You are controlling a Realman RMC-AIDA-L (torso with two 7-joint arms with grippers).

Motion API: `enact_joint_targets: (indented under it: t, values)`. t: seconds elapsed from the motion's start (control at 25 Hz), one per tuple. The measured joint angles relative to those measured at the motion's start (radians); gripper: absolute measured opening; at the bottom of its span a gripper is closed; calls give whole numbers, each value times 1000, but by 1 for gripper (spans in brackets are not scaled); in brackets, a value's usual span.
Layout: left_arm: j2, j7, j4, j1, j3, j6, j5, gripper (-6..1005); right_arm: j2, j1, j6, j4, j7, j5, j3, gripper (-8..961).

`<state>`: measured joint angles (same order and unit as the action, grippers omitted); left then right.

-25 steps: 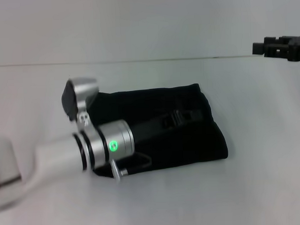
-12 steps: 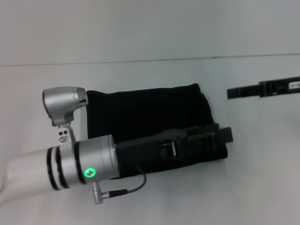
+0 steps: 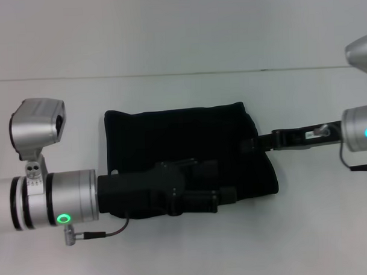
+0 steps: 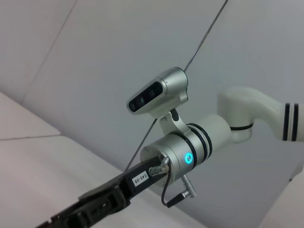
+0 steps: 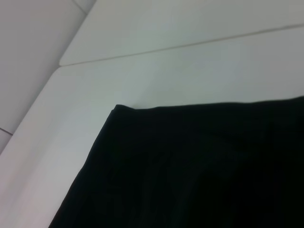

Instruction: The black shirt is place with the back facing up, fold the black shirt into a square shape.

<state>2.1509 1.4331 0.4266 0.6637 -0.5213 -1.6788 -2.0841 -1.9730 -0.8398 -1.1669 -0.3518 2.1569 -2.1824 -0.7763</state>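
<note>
From the head camera, one plain matte black cloth T-shirt (image 3: 184, 152) lies folded into a compact near-square on the white bench (image 3: 187, 246). The black left end effector (image 3: 225, 196) has swung level across its near edge, while the black right end effector (image 3: 250, 145), far off a second ago, has reached its right edge; the left is spread, but whether the right is cannot be told. The fold looks nearly finished. The left wrist view shows the right arm; the right wrist view, shirt cloth (image 5: 199, 171) on bench.
</note>
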Motion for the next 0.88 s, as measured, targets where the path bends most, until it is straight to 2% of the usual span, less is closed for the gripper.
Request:
enact_joint_targets:
  t: [0.16,0.44,0.88]
  values:
    - [-1,-24,18,-6,-4,0,-32,909,-31,-6,53,4,6,1,-1,549]
    - [0,-37,20,-7,-5,10,-54,909,-63,-20,137,39,12,7,3,527]
    - [0,-45,16,-7,-6,25,-56,909,-100,-20,177,41,-8,17,38,493]
